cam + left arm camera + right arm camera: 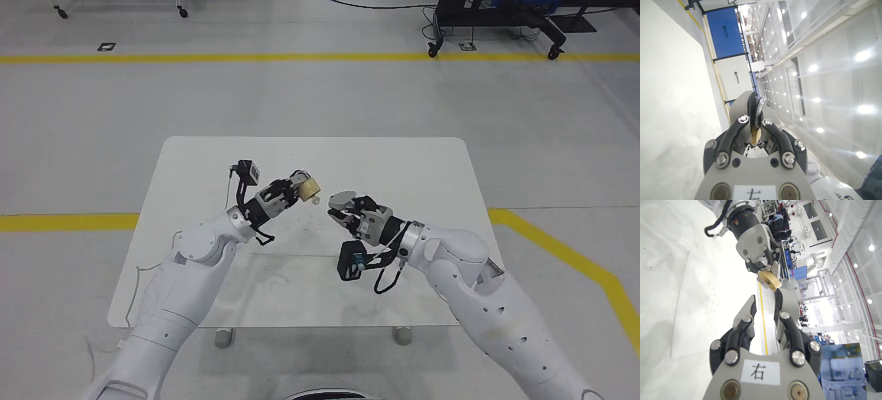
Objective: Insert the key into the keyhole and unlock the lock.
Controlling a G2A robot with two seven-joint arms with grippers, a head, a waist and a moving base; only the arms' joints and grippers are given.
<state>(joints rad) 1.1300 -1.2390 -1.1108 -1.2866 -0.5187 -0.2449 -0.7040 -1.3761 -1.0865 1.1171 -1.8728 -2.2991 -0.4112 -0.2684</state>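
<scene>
A: Where is the lock [308,186]?
B: Up off the bench [420,170], above its middle and a little toward the far edge. The left tool [297,187] is closed on it, and the brass body sticks out past the fingertips.
A: And the right tool [340,206]?
B: Also above the bench's middle, just beside the lock. Its fingers are partly open with nothing between them. The keyhole [767,281] faces it.
A: What is the bench like?
B: White, matt, rounded at the corners. The right wrist view picks out a few dark specks [671,254] and faint scuff rings on it.
A: And around the bench?
B: Pale grey floor [560,110]. One yellow line [300,57] runs across beyond the bench's far edge, and a second yellow line [60,221] meets the bench from both sides. Past the far edge stand a black wheeled frame [500,22] and two castors [182,12]. Beyond a bench corner, in the left wrist view, a blue panel [723,37] and a white panel [734,75] stand on thin black legs, under rows of round ceiling lights [863,55].
</scene>
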